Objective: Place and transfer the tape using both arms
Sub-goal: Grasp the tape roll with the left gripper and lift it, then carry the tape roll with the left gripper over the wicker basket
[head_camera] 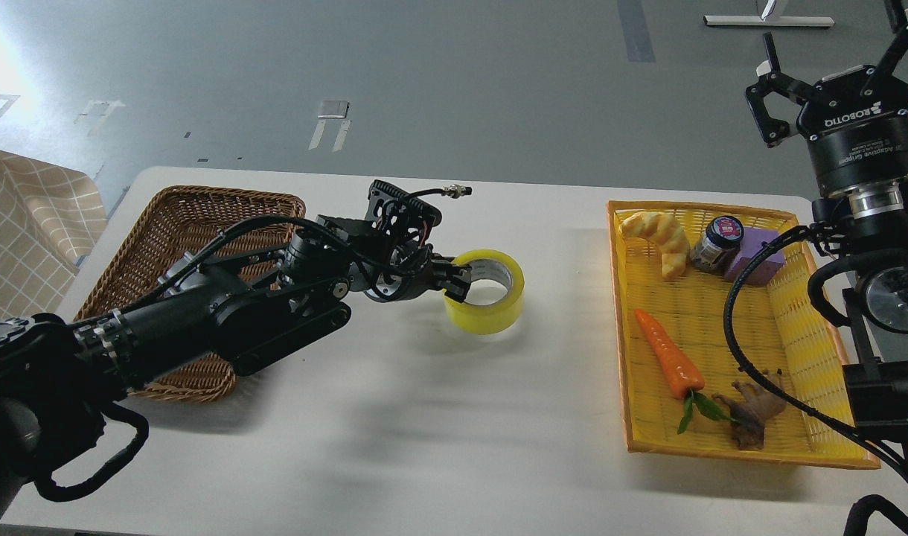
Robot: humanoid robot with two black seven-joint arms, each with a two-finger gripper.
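Currently the left gripper (458, 283) sits clamped on the translucent yellow tape roll's (491, 309) rim, frame centre. Right gripper (833, 67), fingers apart, upper right. Judged next: lift the tape roll off the table.

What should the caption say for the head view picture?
Left gripper grips the yellow tape on the table; right gripper waits, raised.

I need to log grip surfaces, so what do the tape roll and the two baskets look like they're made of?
The tape roll looks like glossy translucent yellow plastic film wound on a pale, probably cardboard, core. The brown basket appears to be woven wicker with a matte finish: its strands are visible. The yellow basket looks like moulded plastic mesh, going by its even grid and slight sheen.
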